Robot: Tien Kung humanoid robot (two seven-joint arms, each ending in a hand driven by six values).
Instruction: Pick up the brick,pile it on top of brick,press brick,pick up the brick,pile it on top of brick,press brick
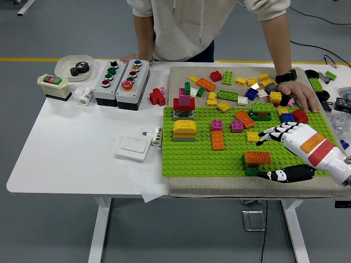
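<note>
Item: right hand (285, 148), entering from 4 o'clock; fingers (270, 133) spread and holding nothing, thumb low along the near edge of the green baseplate (197, 159); the hand bracketed the orange brick (257, 158) without visibly gripping it

Item: orange brick, at 5 o'clock on the baseplate, seated on a small green brick (252, 171); judged one pile already made, or pressing in hand

Item: yellow and orange stack (185, 130) at 9 o'clock of the baseplate; red and grey stack (184, 107) just beyond it toward 12 o'clock

Item: loose bricks (230, 87) scattered across the far cloth mat (181, 76); supply for the second pick, judged not yet begun

Item: person at 12 o'clock, one hand (300, 94) resting on the mat among bricks, the other by the button boxes (120, 79)

Item: button boxes, bowl with gear (77, 67), white switch plate (134, 147) on the white table (66, 142)

Not shown: left hand. Contact between palm and orange brick could not be made out; forearm cut off at the frame edge
</note>
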